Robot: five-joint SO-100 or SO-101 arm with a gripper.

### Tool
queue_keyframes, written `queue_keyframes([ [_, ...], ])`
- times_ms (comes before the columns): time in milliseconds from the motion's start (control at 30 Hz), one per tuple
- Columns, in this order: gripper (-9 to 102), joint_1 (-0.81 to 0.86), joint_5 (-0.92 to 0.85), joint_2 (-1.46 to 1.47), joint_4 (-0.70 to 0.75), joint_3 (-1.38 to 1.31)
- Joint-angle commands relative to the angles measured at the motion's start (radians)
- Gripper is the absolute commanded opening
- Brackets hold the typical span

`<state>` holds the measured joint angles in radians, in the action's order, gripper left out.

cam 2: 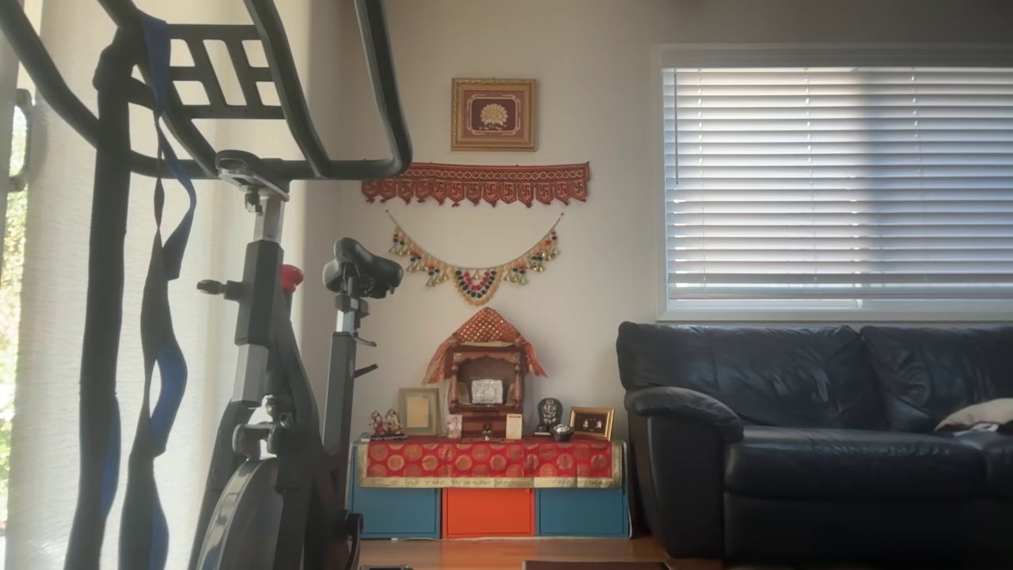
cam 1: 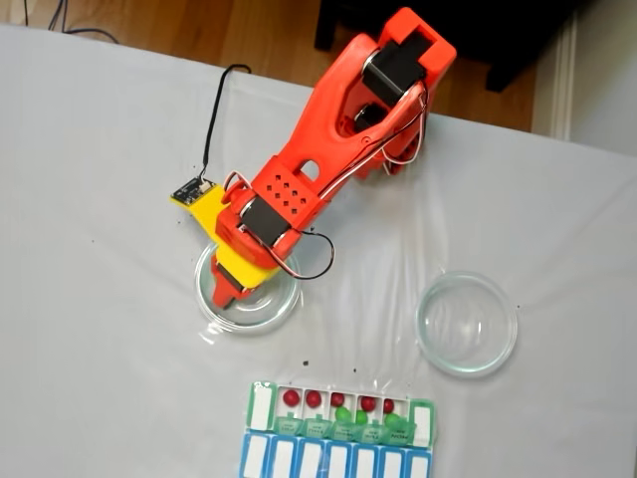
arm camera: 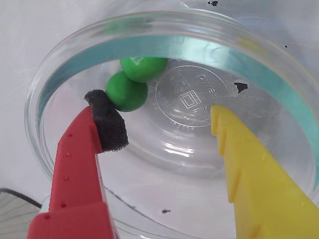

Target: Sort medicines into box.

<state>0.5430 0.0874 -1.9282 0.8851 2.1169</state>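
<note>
In the wrist view, 2 green balls (arm camera: 130, 82) lie in 1 round glass dish (arm camera: 60, 89), touching each other at its far side.

The fixed view shows 2 glass dishes on the table: 1 on the left (cam 1: 282, 309) under the arm and 1 on the right (cam 1: 466, 324). Near the bottom edge lie 2 organiser rows: 1 with green lids (cam 1: 340, 410) and 1 blue-and-white row (cam 1: 338, 460) just below it. In the green-lidded row, 5 dark red balls (cam 1: 291, 397) can be counted; green balls (cam 1: 344, 412) sit among the green lids, and their number cannot be told apart. 1 orange arm (cam 1: 328, 139) reaches over the table.
</note>
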Motion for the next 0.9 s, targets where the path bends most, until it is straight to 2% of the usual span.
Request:
queue_keyframes([
  [0, 29, 0.002, 0.002, -0.011, 0.012, -0.083],
  [867, 22, -0.003, -0.014, -0.006, 0.017, -0.083],
])
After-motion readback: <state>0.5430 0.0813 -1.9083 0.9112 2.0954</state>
